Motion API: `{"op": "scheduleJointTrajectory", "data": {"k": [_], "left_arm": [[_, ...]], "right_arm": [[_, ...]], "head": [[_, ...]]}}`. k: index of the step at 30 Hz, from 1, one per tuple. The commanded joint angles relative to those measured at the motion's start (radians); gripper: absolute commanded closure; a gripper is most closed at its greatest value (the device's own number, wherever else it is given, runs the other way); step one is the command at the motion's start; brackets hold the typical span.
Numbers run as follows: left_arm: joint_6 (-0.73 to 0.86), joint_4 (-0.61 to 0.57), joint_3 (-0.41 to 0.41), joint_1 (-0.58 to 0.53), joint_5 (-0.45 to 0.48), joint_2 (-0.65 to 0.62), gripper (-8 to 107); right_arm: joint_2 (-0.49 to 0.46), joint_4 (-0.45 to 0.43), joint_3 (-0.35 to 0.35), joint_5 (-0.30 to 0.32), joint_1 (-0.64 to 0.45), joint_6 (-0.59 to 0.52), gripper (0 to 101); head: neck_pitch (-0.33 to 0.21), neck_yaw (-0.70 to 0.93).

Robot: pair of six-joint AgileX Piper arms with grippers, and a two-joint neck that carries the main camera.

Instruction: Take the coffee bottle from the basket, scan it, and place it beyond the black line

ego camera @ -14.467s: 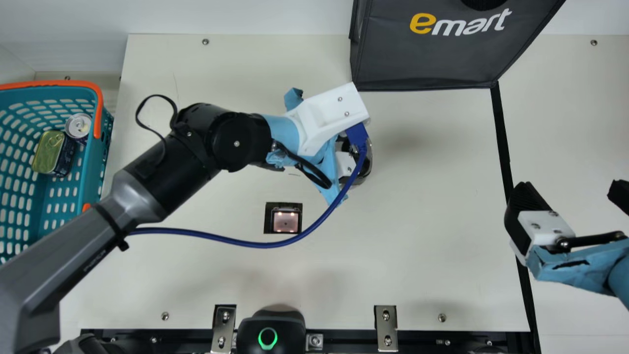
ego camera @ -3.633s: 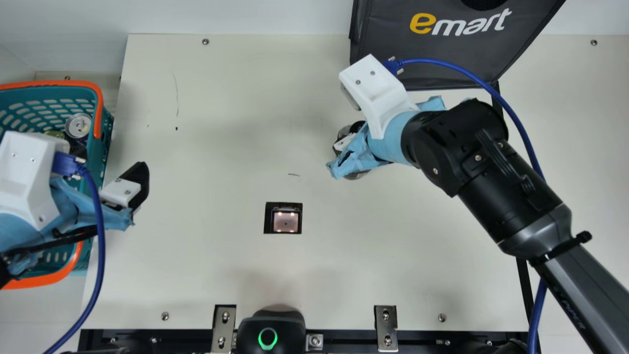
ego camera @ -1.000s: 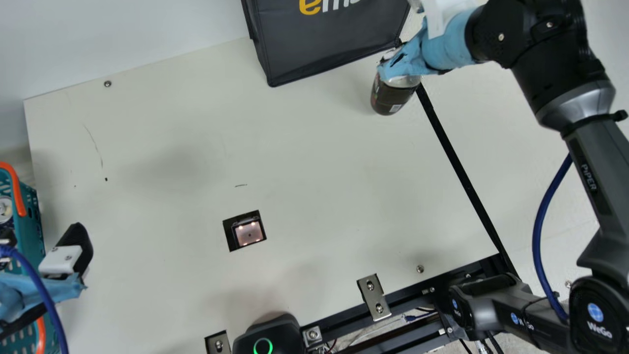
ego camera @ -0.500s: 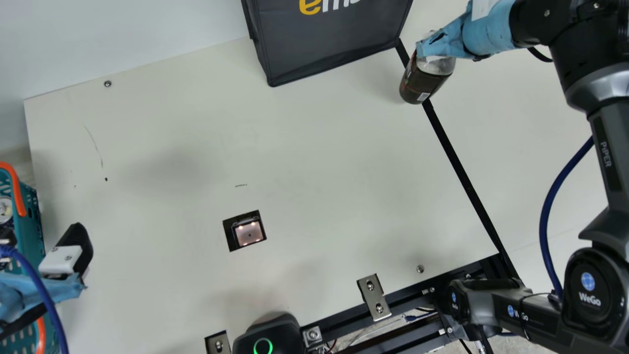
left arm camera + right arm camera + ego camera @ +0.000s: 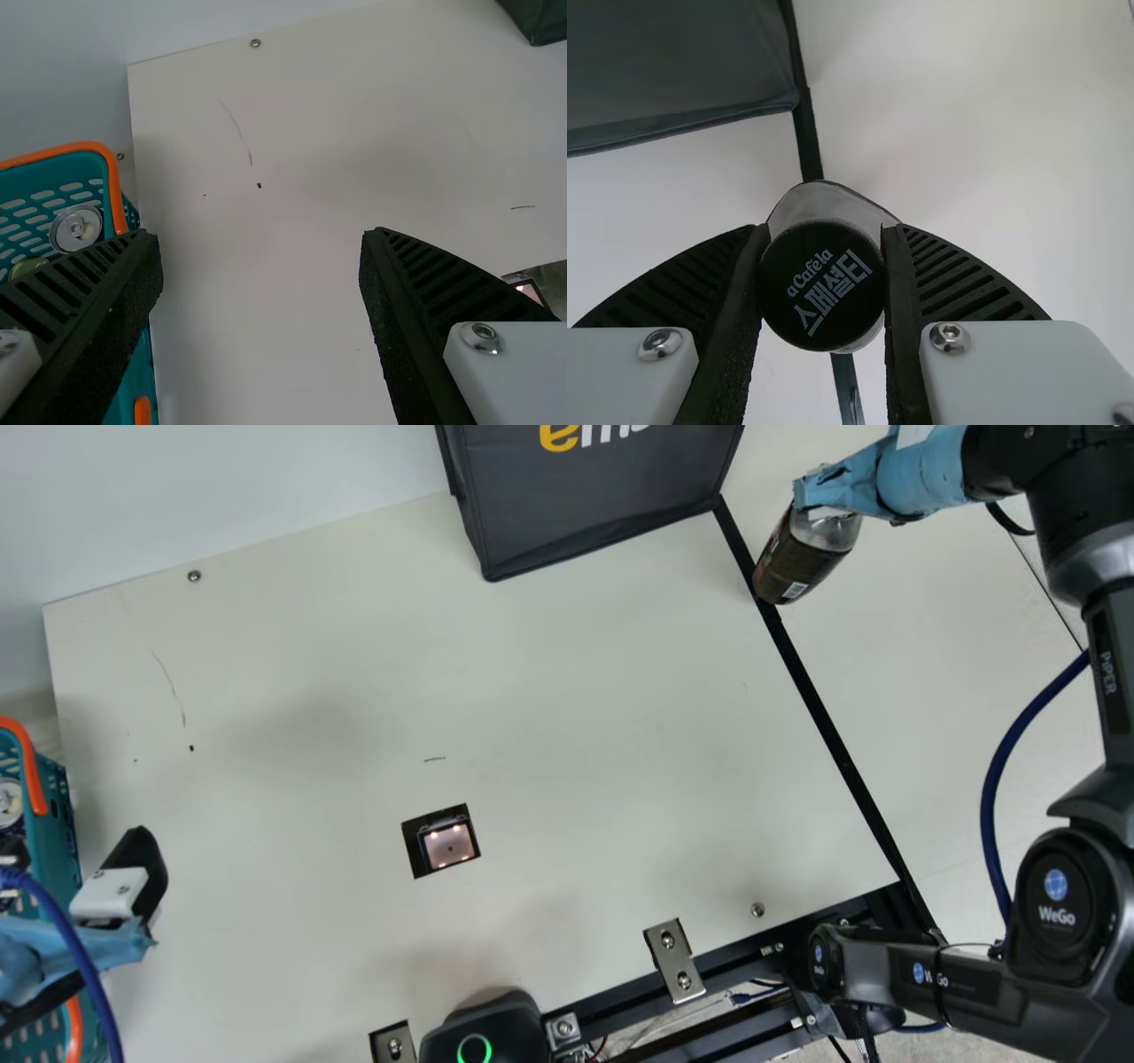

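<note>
At the upper right of the main view the coffee bottle (image 5: 802, 558) is tilted in my right gripper (image 5: 819, 491), its lower end over the black line (image 5: 824, 722). In the right wrist view my right gripper (image 5: 822, 288) is shut on the bottle's black cap (image 5: 806, 305), with the line behind it. My left gripper (image 5: 80, 921) stands at the main view's left, by the teal basket (image 5: 51, 824). Its fingers are wide apart with nothing between them in the left wrist view, where the left gripper (image 5: 261, 266) is beside the basket (image 5: 111, 164). The scanner window (image 5: 447, 845) lies in the table.
A dark bag (image 5: 594, 505) stands at the table's back, near the line's far end. The basket holds a can (image 5: 75, 228). A black device with a green ring (image 5: 474, 1045) sits at the front edge. Bare table (image 5: 930, 691) lies right of the line.
The camera has turned since the older pictures. Over the last second my right arm has carried the bottle rightward, from left of the black line to over it. The left gripper has kept still over that second.
</note>
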Motion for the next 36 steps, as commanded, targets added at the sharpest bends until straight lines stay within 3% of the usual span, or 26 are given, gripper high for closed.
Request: {"op": "scheduleJointTrajectory", "data": {"k": [1,29,36], "left_arm": [[0.000,0.000,0.000,0.000,0.000,0.000,9],[0.000,0.000,0.000,0.000,0.000,0.000,9],[0.000,0.000,0.000,0.000,0.000,0.000,9]], "right_arm": [[0.004,-0.003,0.002,-0.004,-0.009,0.004,101],[0.064,-0.049,-0.002,-0.073,-0.068,0.036,101],[0.069,-0.053,0.009,-0.089,-0.060,0.049,81]], "head": [[-0.026,-0.002],[-0.026,-0.002],[-0.026,-0.002]]}}
